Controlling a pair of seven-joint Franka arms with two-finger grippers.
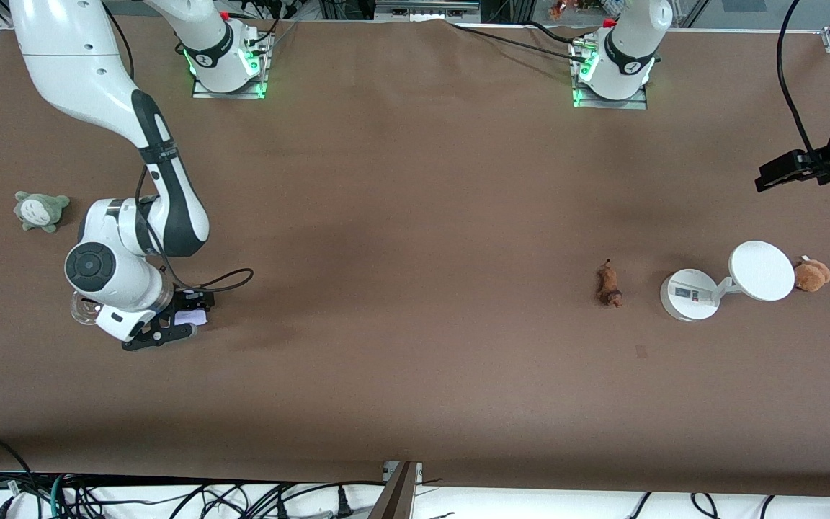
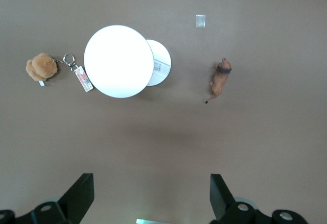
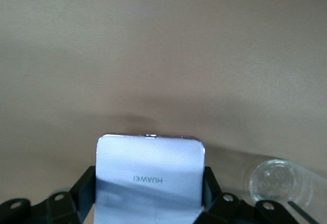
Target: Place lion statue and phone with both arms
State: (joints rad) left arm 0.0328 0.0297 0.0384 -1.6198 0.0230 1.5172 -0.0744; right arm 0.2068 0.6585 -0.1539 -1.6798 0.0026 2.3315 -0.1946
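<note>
In the front view, the right gripper (image 1: 183,326) lies nearest the camera, low over the table and well toward the right arm's end from the white stand (image 1: 717,285). Its fingers are only slightly closed on the edges of the phone (image 1: 191,316), with a clear glass (image 1: 83,310) just beside the wrist. The lion statue (image 1: 609,285) lies on the table just beside the stand, toward the right arm's end. Its long axis runs roughly toward and away from the camera. The left gripper (image 1: 775,176) waits high over the left arm's end of the table.

From the left wrist, the left gripper (image 2: 148,196) is wide open and empty, with the lion statue (image 2: 220,79) beyond its fingers. The dark mane points away from its fingers and the thin tail toward them.

From the right wrist, the phone (image 3: 149,175) sits square between the pads, lettering upside down, short edge leading. Carrying it level and slowly should keep it from slipping.
</note>
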